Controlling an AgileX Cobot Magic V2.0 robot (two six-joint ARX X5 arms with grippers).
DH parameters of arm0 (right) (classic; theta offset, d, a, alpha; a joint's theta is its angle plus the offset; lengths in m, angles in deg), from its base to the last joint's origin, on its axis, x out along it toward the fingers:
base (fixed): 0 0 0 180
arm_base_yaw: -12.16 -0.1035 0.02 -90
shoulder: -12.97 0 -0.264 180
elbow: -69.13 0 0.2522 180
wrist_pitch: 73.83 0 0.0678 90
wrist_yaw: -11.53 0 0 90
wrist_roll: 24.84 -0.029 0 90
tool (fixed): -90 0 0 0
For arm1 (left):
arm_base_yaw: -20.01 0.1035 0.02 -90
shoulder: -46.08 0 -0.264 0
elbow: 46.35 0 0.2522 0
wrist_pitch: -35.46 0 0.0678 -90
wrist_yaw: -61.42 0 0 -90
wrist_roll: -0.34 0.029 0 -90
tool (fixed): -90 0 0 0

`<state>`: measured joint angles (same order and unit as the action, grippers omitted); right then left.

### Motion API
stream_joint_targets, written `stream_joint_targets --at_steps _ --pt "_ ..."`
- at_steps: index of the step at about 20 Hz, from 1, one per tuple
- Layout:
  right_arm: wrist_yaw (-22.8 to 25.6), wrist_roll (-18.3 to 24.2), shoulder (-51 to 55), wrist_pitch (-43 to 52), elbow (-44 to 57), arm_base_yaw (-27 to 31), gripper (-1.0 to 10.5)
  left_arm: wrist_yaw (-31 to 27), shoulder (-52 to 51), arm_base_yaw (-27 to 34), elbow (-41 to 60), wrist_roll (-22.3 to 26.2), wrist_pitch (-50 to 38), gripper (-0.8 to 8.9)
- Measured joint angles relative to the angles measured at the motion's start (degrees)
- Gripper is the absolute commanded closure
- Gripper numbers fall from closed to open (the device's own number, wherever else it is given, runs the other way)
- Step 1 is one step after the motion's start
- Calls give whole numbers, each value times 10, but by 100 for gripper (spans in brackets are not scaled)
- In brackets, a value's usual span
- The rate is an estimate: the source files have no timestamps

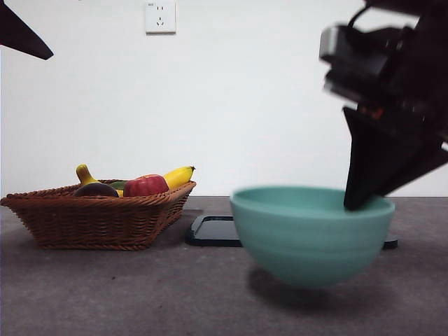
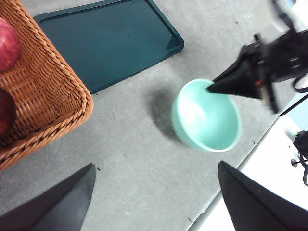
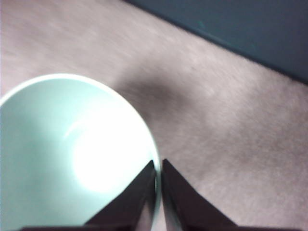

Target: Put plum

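- Presently: dark purple-maroon round plum (image 1: 96,190) sits in brown woven wicker basket (image 1: 98,220), far-left side of table in front view; only its top shows over the rim.
- Just beside it in the same basket: red apple-like fruit (image 1: 145,185), yellow banana (image 1: 178,176); a bit of green btwn them, can't ID.
- Dark teal flat rectangular tray (image 2: 106,41) on grey table (image 2: 134,159), btwn basket & bowl, a little further back.
- Pale mint-green round bowl (image 1: 311,234) is off the tabletop, shadow under it; interior bare.
- Right gripper (image 3: 158,166): jaws pinched nearly together on bowl's rim, one inside, one outside; carries the bowl, well apart from plum.
- Left gripper (image 2: 156,199): jaws spread wide, nothing btwn them; hangs high over table btwn basket & bowl.
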<state>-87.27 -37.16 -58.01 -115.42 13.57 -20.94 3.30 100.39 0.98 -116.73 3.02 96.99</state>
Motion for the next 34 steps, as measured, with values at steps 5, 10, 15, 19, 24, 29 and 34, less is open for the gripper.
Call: stream_joint_targets --at_steps 5,10,15,19,24,29,34 --pt "0 -1 -45 42 0 -1 935 0 0 0 0 0 0 408" --pt "0 -2 -50 42 0 -1 933 0 0 0 0 0 0 408" --pt "-1 -2 -50 39 0 -1 727 0 0 0 0 0 0 408" --pt "0 -7 -45 27 -9 -1 652 0 0 0 0 0 0 408" --pt "15 -7 28 -20 -71 -1 652 0 0 0 0 0 0 408" --pt "10 3 111 -108 -136 -1 653 0 0 0 0 0 0 408" --pt "-38 7 193 -184 -148 -1 653 0 0 0 0 0 0 408"
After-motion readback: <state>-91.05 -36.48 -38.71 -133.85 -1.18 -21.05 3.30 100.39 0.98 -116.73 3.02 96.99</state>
